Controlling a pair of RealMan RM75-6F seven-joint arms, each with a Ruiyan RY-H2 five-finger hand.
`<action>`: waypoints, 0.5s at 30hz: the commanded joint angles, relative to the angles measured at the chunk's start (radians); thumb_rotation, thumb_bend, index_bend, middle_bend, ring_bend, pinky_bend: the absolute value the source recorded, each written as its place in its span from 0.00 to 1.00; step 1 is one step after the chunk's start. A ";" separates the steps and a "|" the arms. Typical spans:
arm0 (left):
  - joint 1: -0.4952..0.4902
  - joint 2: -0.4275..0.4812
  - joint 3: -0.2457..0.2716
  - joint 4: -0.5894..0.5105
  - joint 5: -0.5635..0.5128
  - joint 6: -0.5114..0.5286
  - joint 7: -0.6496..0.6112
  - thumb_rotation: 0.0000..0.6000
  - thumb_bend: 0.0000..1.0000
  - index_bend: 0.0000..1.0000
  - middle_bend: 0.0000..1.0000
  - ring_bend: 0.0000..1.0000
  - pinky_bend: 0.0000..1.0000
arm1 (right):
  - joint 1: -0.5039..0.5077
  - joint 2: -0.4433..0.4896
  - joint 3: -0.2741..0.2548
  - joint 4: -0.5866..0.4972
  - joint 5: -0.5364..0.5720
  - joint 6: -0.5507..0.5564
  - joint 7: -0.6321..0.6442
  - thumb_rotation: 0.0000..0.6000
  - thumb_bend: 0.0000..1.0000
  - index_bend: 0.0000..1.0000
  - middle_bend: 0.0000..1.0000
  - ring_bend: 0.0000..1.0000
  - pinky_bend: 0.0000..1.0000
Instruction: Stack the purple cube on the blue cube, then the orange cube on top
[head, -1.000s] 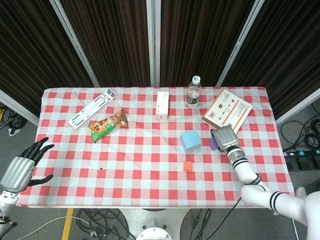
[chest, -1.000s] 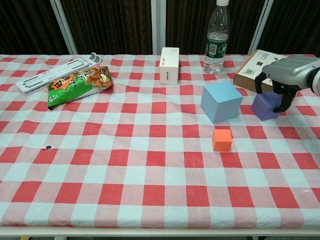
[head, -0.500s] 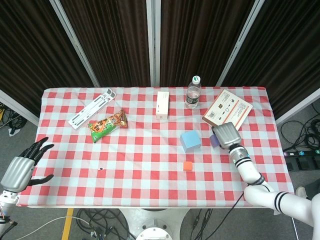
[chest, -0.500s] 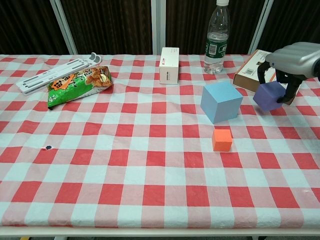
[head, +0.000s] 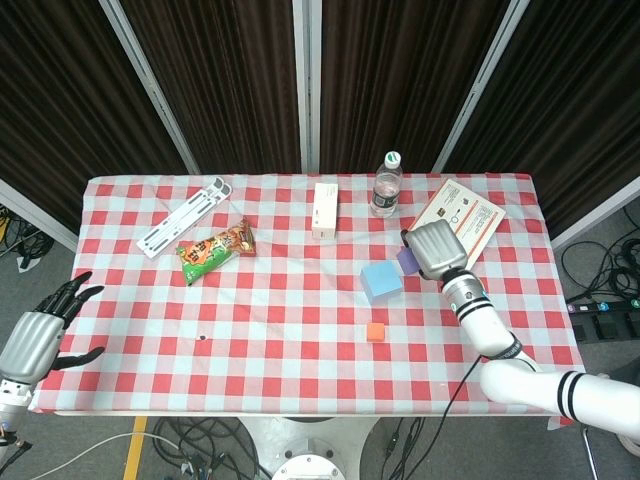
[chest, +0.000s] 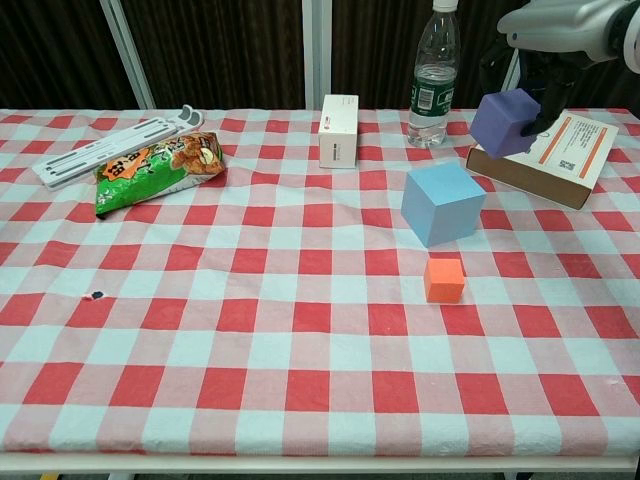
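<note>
right robot hand: right robot hand clamped on the small purple cube, fingers over its upper sides, cube held in the air, tilted.
left robot hand: left robot hand off the left edge of the surface, fingers apart, holding nothing; seen in head view only.
purple cube position: above and to the right of the large light-blue cube, not over it yet; hangs near the flat brown cardboard box and the clear plastic water bottle.
orange cube: small orange cube on the red-and-white checked surface, just in front of the blue one, untouched.
risk, tilt: purple cube looks rotated in the grasp; set down like that it likely lands on an edge and rolls off the blue top.
risk, grip: hold seems to be only on the upper part, so a slip mid-carry is possible.
risk, collision: bottle close by; a wide swing could tip it.
risk, base: coming down off-centre may shove the blue cube into the orange one.
</note>
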 joint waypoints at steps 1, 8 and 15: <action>0.001 0.000 -0.001 0.005 -0.001 0.001 -0.008 1.00 0.05 0.20 0.15 0.13 0.28 | 0.084 -0.009 0.004 -0.044 0.169 0.013 -0.079 1.00 0.08 0.51 1.00 0.96 0.90; 0.000 0.008 -0.002 0.011 -0.007 -0.002 -0.026 1.00 0.05 0.21 0.15 0.13 0.28 | 0.148 -0.050 -0.022 -0.053 0.283 0.046 -0.123 1.00 0.08 0.51 1.00 0.96 0.90; 0.003 0.006 0.000 0.025 -0.009 -0.002 -0.044 1.00 0.05 0.20 0.15 0.13 0.28 | 0.186 -0.097 -0.054 -0.027 0.325 0.058 -0.135 1.00 0.08 0.51 1.00 0.96 0.90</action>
